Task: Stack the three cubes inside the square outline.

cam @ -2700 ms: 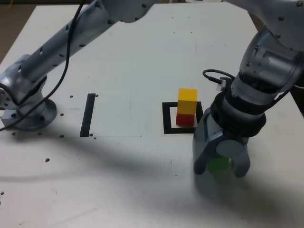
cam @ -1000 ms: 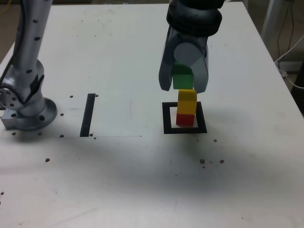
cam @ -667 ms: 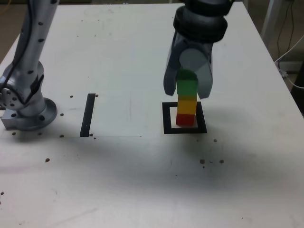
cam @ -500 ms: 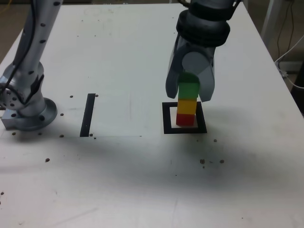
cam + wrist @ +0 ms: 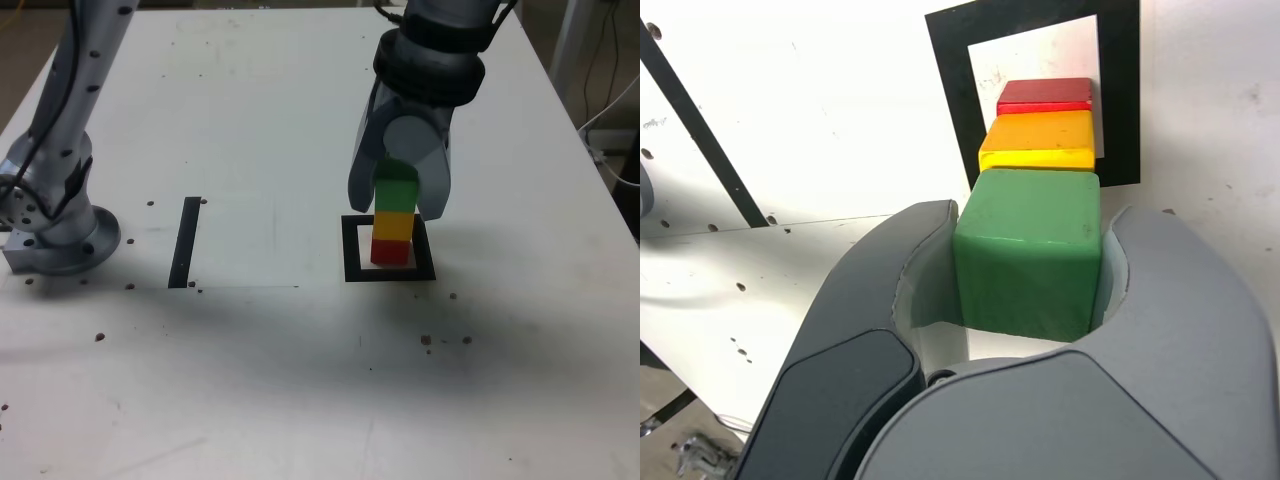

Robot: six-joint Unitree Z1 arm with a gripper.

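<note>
On the table (image 5: pixel 270 350), the outline (image 5: pixel 352 252) is partly filled by a stack, gripped at its top by the hand (image 5: pixel 397 209). The green cube (image 5: pixel 397 192) is pinched by two opposite sides above the yellow cube (image 5: pixel 393 227); the red cube (image 5: pixel 390 252) is placed lowest, inside the outline. The cubes are judged light, stiff, hardly fragile and perhaps slightly slippery; opposite flat sides are best gripped. Counted: one table, one hand, one outline, three cubes.
</note>
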